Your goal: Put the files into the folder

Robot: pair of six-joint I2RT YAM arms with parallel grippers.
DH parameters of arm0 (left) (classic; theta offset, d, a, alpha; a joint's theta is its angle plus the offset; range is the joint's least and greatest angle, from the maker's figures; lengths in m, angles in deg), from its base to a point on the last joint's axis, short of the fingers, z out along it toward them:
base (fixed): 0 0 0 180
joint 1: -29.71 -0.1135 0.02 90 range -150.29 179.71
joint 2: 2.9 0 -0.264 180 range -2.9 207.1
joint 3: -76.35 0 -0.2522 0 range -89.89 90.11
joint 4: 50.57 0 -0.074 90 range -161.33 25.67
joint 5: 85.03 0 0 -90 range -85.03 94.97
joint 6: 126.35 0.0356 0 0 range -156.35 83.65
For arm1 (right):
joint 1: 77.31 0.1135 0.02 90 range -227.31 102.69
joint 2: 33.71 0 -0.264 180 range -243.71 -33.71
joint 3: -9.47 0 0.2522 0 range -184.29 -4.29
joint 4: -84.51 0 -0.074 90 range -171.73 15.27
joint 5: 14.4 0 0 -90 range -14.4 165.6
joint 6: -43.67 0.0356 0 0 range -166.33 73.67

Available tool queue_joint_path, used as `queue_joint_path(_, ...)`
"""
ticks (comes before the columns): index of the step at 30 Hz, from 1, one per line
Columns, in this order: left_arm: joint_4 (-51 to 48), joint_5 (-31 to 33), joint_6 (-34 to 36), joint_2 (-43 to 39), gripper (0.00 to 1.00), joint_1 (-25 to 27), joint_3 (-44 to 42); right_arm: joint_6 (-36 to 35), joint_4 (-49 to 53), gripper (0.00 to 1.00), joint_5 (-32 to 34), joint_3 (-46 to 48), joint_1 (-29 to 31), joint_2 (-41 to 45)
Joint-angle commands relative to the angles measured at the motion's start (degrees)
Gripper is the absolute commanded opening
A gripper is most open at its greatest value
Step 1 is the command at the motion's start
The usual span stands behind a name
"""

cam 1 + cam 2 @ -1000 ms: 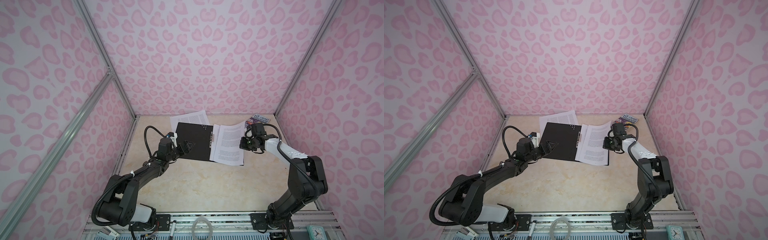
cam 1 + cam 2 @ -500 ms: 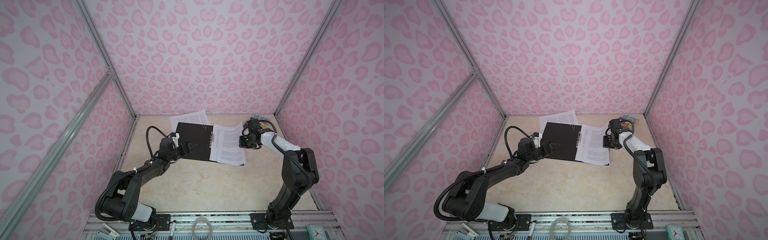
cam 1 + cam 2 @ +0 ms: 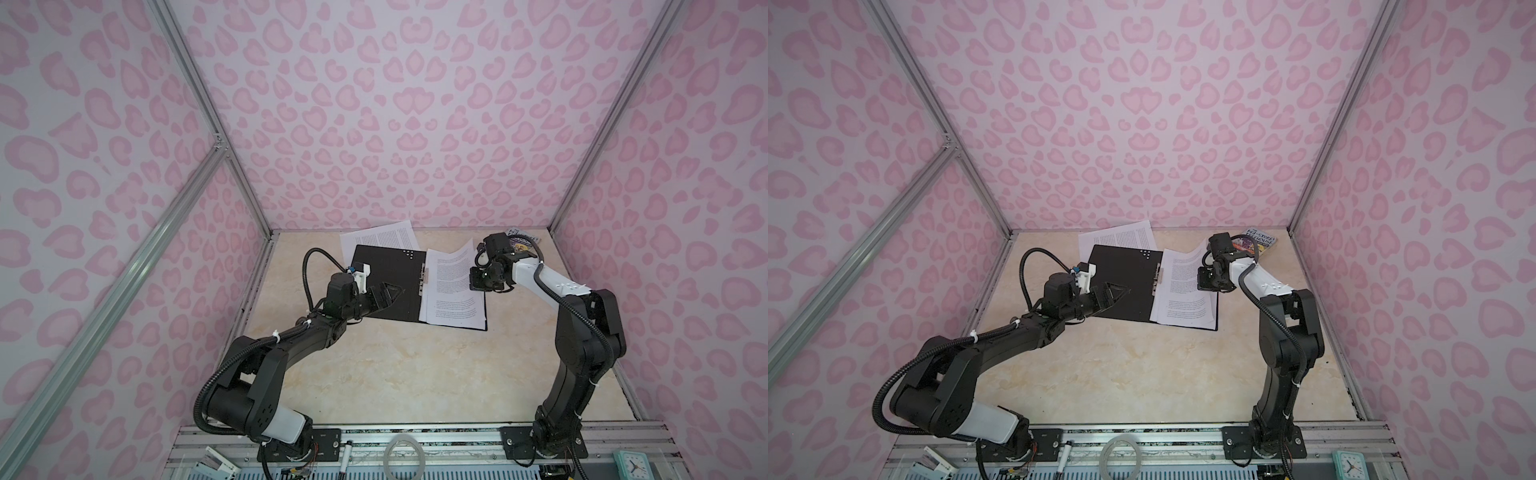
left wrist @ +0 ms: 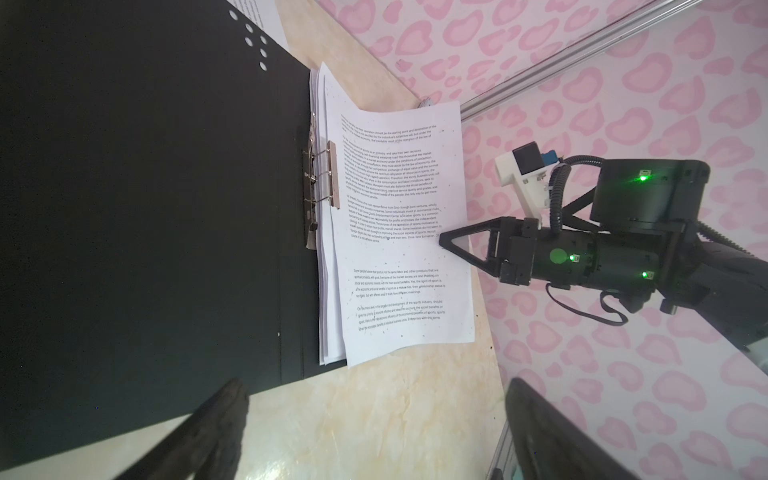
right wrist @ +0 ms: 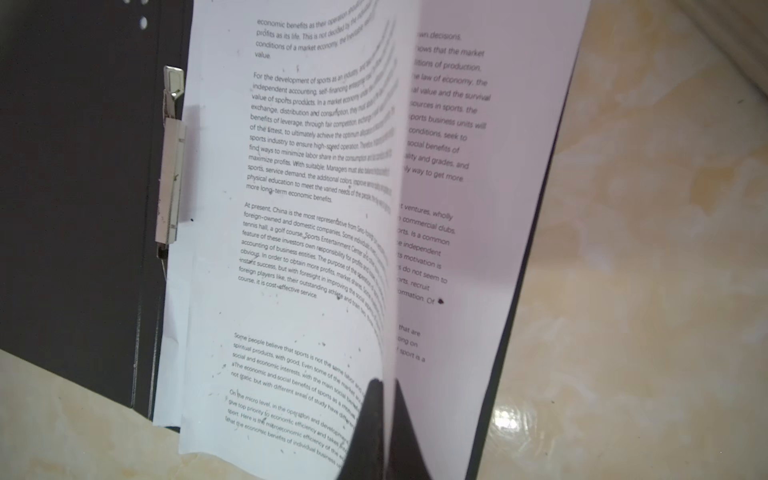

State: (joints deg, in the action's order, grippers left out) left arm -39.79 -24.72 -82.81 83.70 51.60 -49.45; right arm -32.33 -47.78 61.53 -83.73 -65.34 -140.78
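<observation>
The folder (image 3: 386, 286) (image 3: 1121, 286) lies open on the table, black inside up, with a metal clip (image 4: 324, 178) at its spine. The files (image 3: 451, 303) are stacked on its right half. My right gripper (image 3: 473, 279) (image 5: 386, 415) is shut on the right edge of the top sheet (image 5: 311, 208), which curls up off the stack. In the left wrist view the right gripper (image 4: 444, 241) pinches that edge. My left gripper (image 3: 390, 291) (image 4: 374, 436) hovers open over the folder's left half near its front edge, holding nothing. One more printed sheet (image 3: 378, 239) lies partly under the folder's far edge.
A small colourful book (image 3: 1258, 243) lies in the far right corner behind my right wrist. Pink patterned walls with metal posts close in the table on three sides. Bare marble tabletop (image 3: 415, 365) stretches in front of the folder.
My right arm has drawn its elbow upright while its gripper kept hold of the top sheet's edge, shifting slightly left and back. The left arm has barely moved.
</observation>
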Motion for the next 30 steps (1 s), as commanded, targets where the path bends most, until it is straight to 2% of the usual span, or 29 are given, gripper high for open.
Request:
queue_joint_path(1,2.35,-1.15,0.32,0.97,0.98,0.01,0.69,1.75,-0.59,0.00,-0.26,0.40,0.10,-0.69)
queue_joint_path(30,1.94,-1.60,-0.38,2.58,0.98,0.11,1.48,8.46,-6.94,0.00,-3.36,2.54,-0.02,-1.35)
